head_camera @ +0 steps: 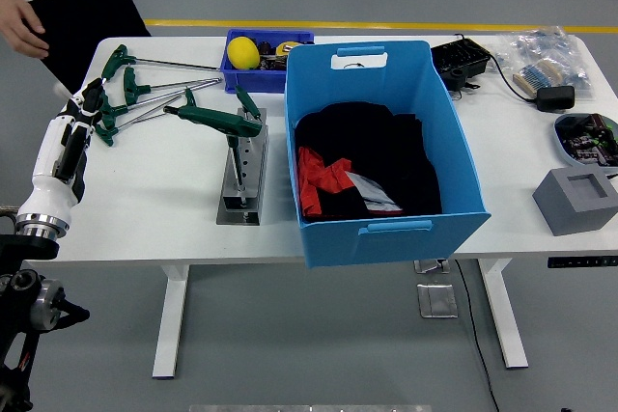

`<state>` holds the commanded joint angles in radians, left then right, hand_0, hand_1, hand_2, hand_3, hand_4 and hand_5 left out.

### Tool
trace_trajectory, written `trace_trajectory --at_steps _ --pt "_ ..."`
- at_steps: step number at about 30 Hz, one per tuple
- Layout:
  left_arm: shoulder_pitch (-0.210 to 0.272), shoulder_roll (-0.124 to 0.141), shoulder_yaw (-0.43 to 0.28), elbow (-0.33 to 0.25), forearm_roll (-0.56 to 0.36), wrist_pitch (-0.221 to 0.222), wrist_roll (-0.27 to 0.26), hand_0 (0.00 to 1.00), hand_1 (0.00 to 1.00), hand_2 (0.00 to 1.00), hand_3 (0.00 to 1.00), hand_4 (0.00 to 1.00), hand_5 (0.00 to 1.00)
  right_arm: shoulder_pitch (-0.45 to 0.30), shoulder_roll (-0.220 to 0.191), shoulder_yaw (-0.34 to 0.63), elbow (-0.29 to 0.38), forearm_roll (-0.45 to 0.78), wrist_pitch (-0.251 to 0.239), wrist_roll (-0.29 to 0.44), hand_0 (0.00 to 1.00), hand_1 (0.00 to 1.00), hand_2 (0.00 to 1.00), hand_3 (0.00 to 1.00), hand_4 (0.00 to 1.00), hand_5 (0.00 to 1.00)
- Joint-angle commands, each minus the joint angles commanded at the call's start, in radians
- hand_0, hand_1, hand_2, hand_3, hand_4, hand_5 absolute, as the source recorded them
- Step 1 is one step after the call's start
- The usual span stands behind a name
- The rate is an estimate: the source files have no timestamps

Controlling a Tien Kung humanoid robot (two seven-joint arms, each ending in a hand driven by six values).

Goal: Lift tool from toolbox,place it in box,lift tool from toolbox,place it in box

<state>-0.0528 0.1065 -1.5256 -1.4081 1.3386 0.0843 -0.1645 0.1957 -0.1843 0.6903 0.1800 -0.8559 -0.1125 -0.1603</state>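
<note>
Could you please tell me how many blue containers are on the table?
2: a large blue box at the table's centre, and a small blue bin behind its far left corner.

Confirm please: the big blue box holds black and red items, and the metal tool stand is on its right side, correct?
Not quite. The head view shows the metal tool stand on the left side of the big blue box, not the right. The black and red items inside the box are as you say.

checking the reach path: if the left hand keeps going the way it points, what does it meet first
Most likely the green T-handle wrenches lying just ahead of the left hand, up and slightly right on the table; height above them is hard to judge.
</note>
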Motion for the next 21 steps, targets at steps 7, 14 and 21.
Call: trace_trajectory --at_steps 7,14,21 --pt "-0.002 0.001 -0.002 -0.003 0.038 -0.011 -0.010 0.998 0.998 0.998 0.961 0.998 0.747 0.000 0.000 0.000 0.000 0.000 0.000 0.000 0.635 0.610 0.698 0.552 0.803 0.643" --pt "-0.005 0.004 -0.005 -0.008 0.123 -0.028 -0.035 0.998 0.998 0.998 0.984 0.998 0.629 0.000 0.000 0.000 0.000 0.001 0.000 0.000 0.635 0.610 0.697 0.551 0.802 0.642" --pt "-0.009 0.011 -0.005 -0.015 0.213 -0.027 -0.057 0.998 0.998 0.998 0.998 0.998 0.589 -0.003 0.002 0.003 0.000 -0.005 -0.001 -0.001 0.635 0.610 0.697 0.552 0.802 0.643"
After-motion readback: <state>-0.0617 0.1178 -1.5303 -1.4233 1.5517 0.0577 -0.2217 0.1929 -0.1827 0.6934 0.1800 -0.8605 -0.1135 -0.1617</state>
